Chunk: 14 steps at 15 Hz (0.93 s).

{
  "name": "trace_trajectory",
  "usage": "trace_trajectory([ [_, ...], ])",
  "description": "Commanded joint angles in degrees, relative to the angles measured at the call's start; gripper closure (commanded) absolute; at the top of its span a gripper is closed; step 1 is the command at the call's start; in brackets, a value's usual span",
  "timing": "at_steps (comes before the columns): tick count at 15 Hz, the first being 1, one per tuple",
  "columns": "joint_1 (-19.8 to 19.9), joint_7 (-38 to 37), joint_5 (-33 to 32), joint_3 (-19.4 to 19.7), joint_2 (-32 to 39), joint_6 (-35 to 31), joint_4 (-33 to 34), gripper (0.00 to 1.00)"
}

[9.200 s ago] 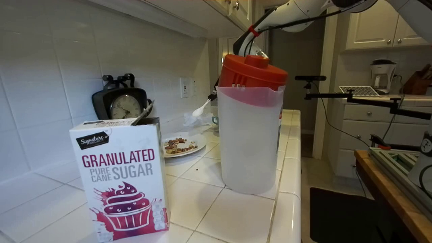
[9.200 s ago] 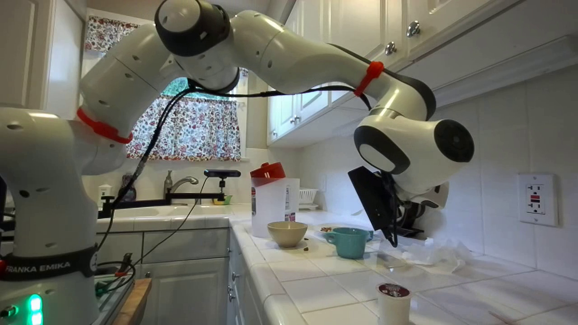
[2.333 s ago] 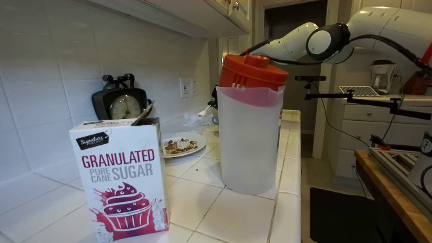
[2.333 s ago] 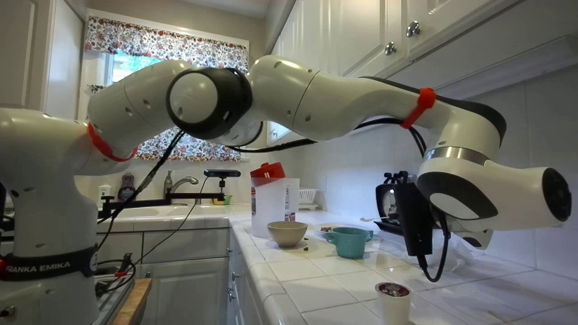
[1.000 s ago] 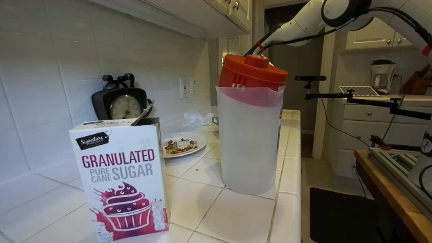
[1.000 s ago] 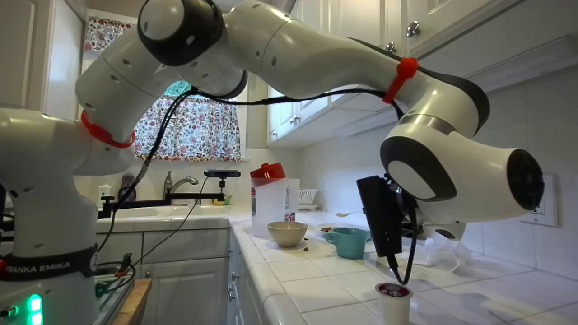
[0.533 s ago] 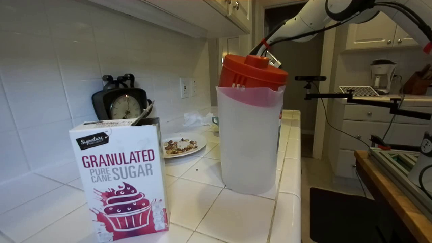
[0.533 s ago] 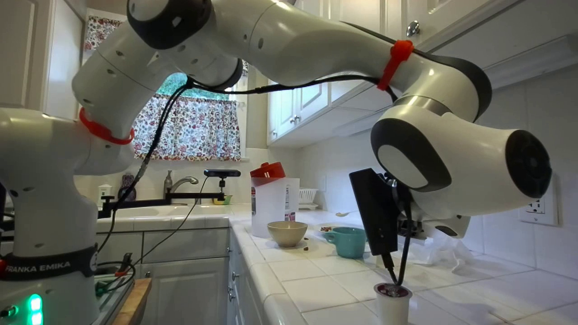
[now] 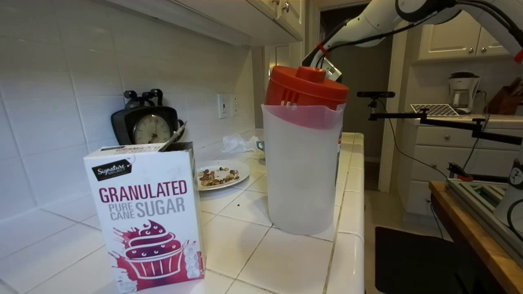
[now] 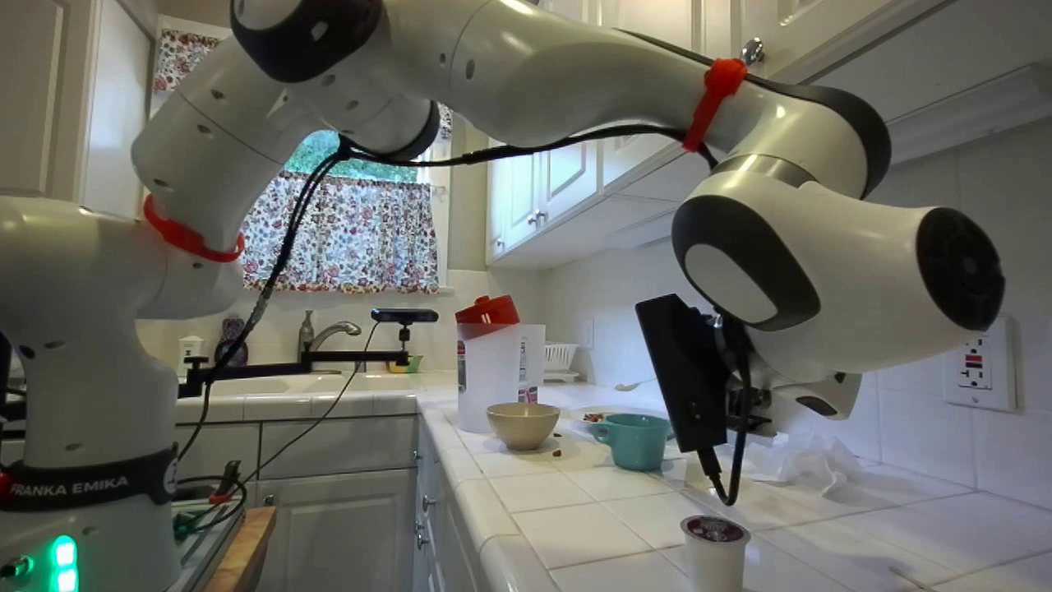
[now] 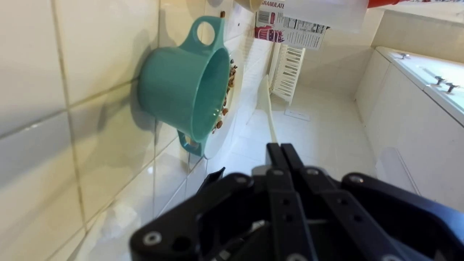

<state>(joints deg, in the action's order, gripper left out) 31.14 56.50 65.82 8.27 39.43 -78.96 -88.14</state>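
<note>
Clamping the white spoon by its handle end, the end effector holds it above the table, near the teal cup. Expect a light, smooth, slightly flexible part; grip the handle squarely to limit twisting.

Wrist view, nr ctr: spoon, smooth plastic by the look. Lower rt: gripper, matt w/ shiny metal screw heads. Upper lt: cup, smooth, glossy; tile counter, glazed. Lower lt: crumpled sheet, thin, paper or film. In both exterior views: arm, smooth glossy shell; pitcher, cloudy matt plastic; lid, smooth plastic; table edge, wood. In an exterior view, lower lt: sugar box, printed card. In an exterior view, upper lt: curtain, cloth.
</note>
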Motion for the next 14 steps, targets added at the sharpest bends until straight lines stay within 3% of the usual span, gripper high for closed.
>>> trace_trajectory([
  [1,-1.4,1.4,1.5,1.6,-2.3,-1.7,-2.7,0.99],
  [14,-2.9,1.6,0.7,3.4,-4.9,-7.6,-4.3,0.99],
])
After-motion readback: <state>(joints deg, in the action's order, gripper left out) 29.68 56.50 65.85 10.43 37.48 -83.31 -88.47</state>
